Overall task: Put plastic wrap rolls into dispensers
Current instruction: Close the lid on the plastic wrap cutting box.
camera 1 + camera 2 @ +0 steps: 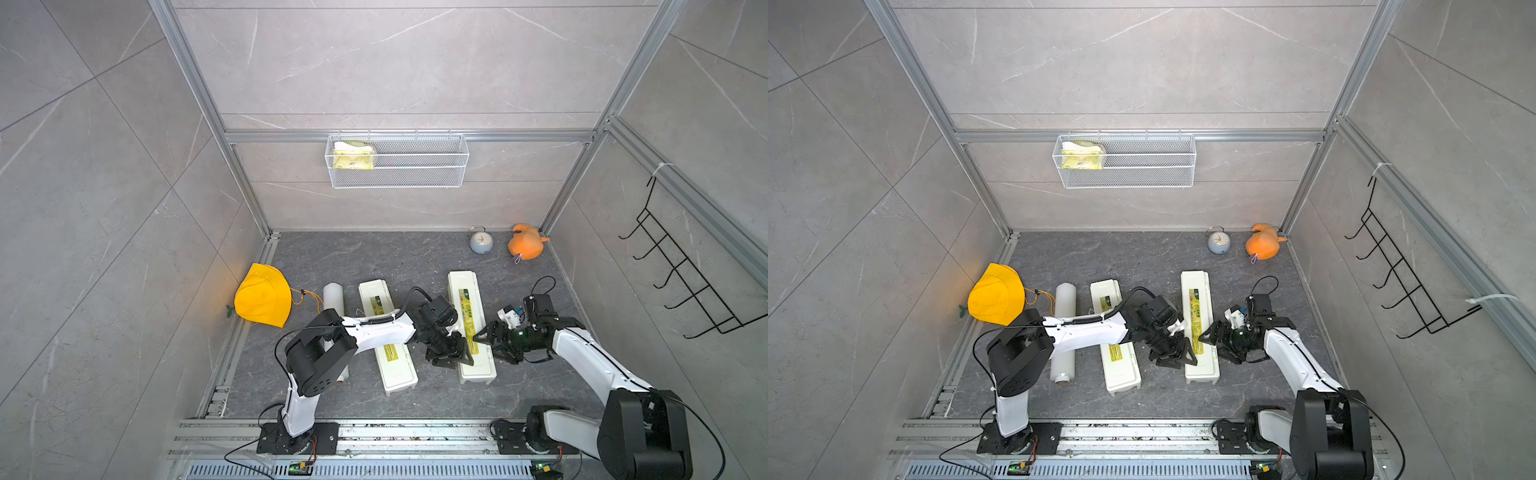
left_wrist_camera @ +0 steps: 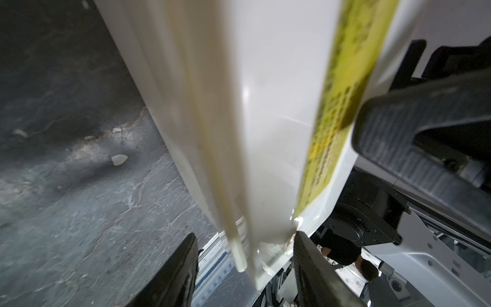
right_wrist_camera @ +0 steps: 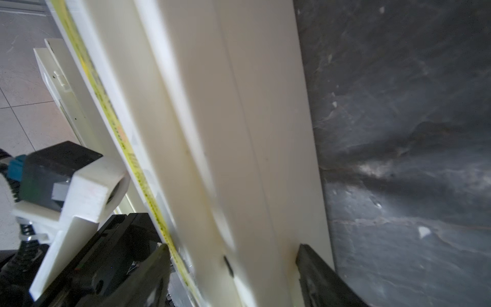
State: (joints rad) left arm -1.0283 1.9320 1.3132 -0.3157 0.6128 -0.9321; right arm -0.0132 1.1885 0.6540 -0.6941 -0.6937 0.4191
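Two grippers flank one dispenser (image 1: 463, 286), lower centre — left gripper (image 2: 245, 235) narrowly parted astride its lip; right gripper (image 3: 233, 246) spread wide across it, grip we cannot tell.

Two dispensers (image 1: 397, 374) (image 1: 461, 280), one roll (image 1: 333, 297), one cap (image 1: 262, 295), one clock (image 1: 481, 242)

Counter (image 1: 374, 257), left to right: hat (image 1: 262, 295), plastic wrap roll (image 1: 333, 303), left dispenser (image 1: 397, 370), right dispenser (image 1: 467, 299), the last three lying front-to-back. Back right corner: clock (image 1: 481, 242), plush toy (image 1: 525, 242) to its right. Left gripper (image 1: 451, 355) and right gripper (image 1: 492, 338) flank the right dispenser near its front end. Wire basket (image 1: 419, 166) on back wall, packet (image 1: 353, 156) in its left end.
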